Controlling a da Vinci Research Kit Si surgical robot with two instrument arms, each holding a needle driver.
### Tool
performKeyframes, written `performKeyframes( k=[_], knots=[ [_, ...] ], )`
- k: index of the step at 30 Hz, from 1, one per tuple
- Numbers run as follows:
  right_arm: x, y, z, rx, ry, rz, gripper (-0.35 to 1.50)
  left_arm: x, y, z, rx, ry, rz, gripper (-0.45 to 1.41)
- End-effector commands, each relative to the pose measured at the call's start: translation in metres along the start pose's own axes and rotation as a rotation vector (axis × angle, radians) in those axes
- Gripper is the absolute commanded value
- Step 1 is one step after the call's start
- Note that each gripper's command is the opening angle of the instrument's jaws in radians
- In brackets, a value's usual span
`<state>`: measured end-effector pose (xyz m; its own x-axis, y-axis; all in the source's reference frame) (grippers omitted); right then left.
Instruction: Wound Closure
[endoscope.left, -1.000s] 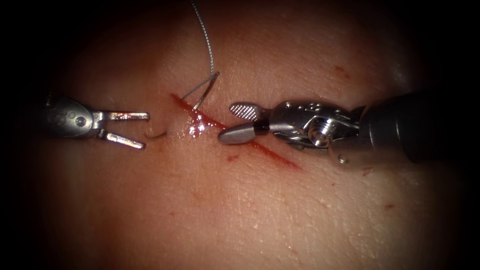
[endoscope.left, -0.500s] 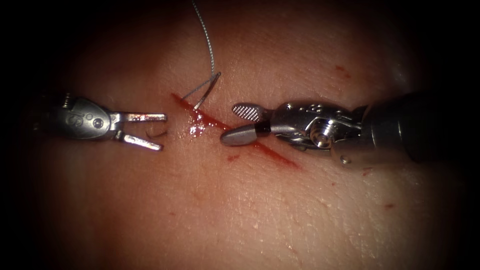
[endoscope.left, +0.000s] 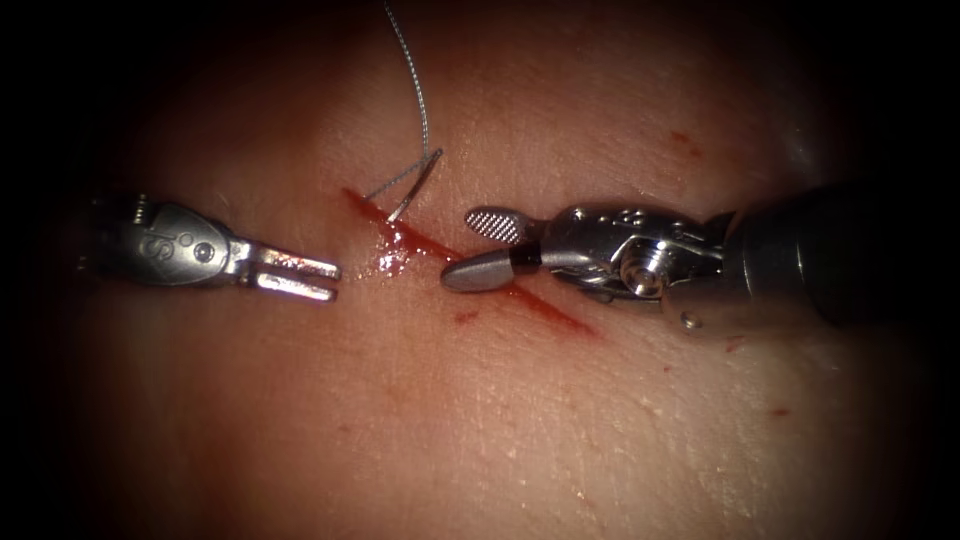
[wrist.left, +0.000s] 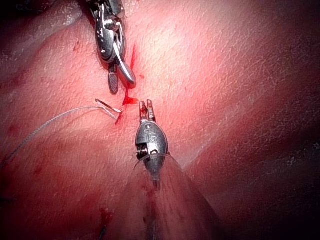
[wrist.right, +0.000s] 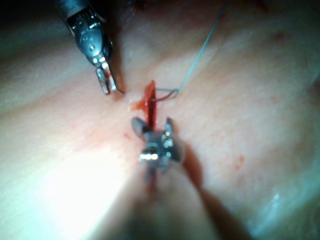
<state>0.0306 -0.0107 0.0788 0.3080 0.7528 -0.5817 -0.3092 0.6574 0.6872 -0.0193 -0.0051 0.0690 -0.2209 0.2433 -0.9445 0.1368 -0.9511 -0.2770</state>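
The tissue (endoscope.left: 480, 420) bears a slanting red cut (endoscope.left: 545, 308). The curved needle (endoscope.left: 410, 192) is in the tissue across the cut's upper end. Its tail stands out on the right side with the thread (endoscope.left: 417, 90) running up from it. On the left side my left tool (endoscope.left: 334, 281) has its jaws shut on the needle's emerging tip, which is hidden between them. My right tool (endoscope.left: 468, 246) lies over the cut with jaws open, holding nothing. The left wrist view shows the left jaws (wrist.left: 146, 106) beside the needle tail (wrist.left: 106, 105). In the right wrist view the needle (wrist.right: 167, 93) lies beyond the right tool (wrist.right: 152, 125).
Wet red fluid (endoscope.left: 393, 256) glistens on the cut between the two tools. Small red specks (endoscope.left: 680, 138) dot the tissue to the right. The thread (wrist.left: 45, 125) trails away across the tissue in the left wrist view.
My left tool moved right to the needle tip poking out left of the cut, and its jaws closed on it. The right tool stayed still with jaws open.
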Motion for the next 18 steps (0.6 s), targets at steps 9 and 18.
performKeyframes(
  k=[9,18],
  knots=[
    [-0.0006,-0.0007,0.0008,0.006,0.001,0.0,1.25,0.0037,0.0001,-0.0009,-0.074,-0.001,-0.207,-0.45],
    [-0.0005,-0.0009,0.0008,0.008,0.001,0.0,1.25,0.0055,0.0012,-0.0028,-0.279,-0.057,-0.538,-0.45]
  ],
)
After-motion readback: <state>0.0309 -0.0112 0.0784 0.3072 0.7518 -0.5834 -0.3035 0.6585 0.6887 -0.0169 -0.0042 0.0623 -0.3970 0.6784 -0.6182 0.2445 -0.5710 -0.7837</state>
